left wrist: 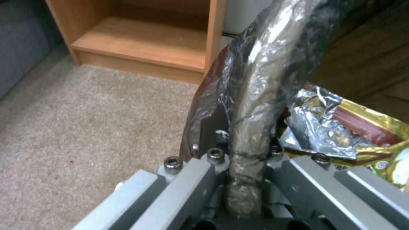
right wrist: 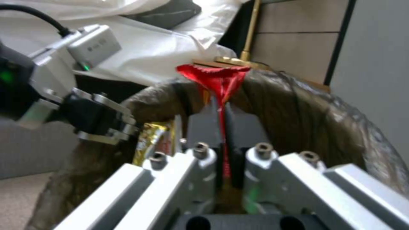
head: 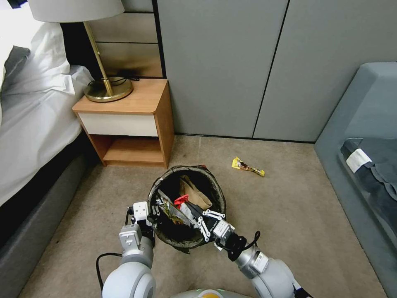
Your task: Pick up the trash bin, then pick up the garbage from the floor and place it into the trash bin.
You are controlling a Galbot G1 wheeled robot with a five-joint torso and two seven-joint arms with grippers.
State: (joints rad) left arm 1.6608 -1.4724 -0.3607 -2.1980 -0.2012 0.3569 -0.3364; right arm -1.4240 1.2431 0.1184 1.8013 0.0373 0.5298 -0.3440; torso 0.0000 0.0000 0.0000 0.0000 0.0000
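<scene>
The trash bin [head: 187, 207] hangs just in front of the robot, above the carpet [head: 289, 215], with the nightstand [head: 132, 124] beyond it on the left. The left gripper [head: 154, 215] is clamped on the bin's near-left rim, its jaws closed over the bag-covered edge. The right gripper [head: 194, 213] reaches over the near-right rim and pinches a red wrapper [right wrist: 219, 78] between closed fingers above the bin's mouth.

The wrapper looks very light, thin and crinkly, so it should drop freely once let go. The bin seems light but its bag is slick, so a hold across the stiff rim looks the safest place. A yellow wrapper [head: 247, 166] lies on the carpet to the far right of the bin; it is flat and flimsy, likely best taken by a raised end or crease.

A brown paper bag [head: 194, 193] and a foil packet [left wrist: 341, 127] already sit inside. The bin's white wall is hidden under the bag, and its bottom is too dark to make out.
</scene>
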